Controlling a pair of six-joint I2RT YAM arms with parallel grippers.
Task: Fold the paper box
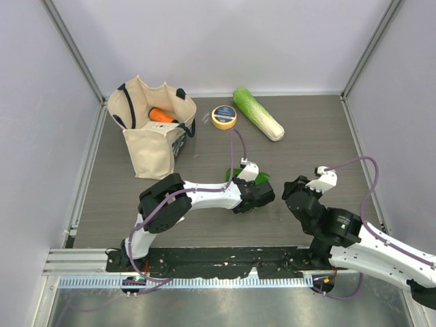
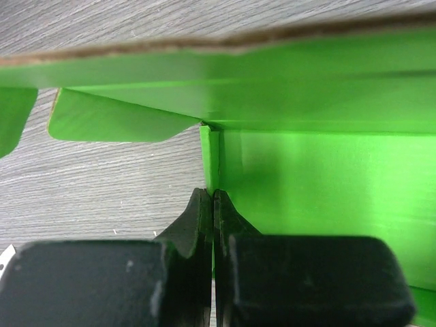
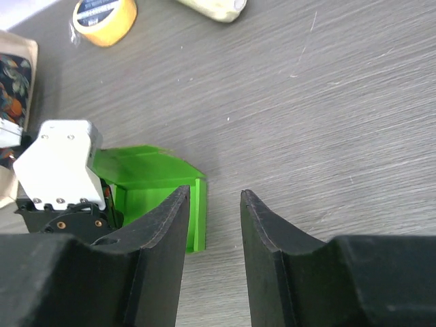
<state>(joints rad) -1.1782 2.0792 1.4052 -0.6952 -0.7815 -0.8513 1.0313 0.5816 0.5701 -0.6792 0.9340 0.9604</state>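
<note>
The paper box (image 2: 320,204) is bright green card, partly folded, with walls standing and a loose flap lying on the table. My left gripper (image 2: 213,194) is shut on the thin edge of one upright wall. From above, only slivers of the paper box (image 1: 230,176) show beneath my left gripper (image 1: 262,194). My right gripper (image 3: 213,194) is open with only bare table between its fingers. The box (image 3: 146,178) stands just left of its left finger, apart from it. In the top view, my right gripper (image 1: 294,193) hovers a little right of the box.
A cream tote bag (image 1: 153,133) with an orange item inside stands at the back left. A yellow tape roll (image 1: 224,116) and a long pale-green cabbage (image 1: 258,114) lie at the back. The left wrist's white camera housing (image 3: 58,163) sits close to my right gripper's left finger.
</note>
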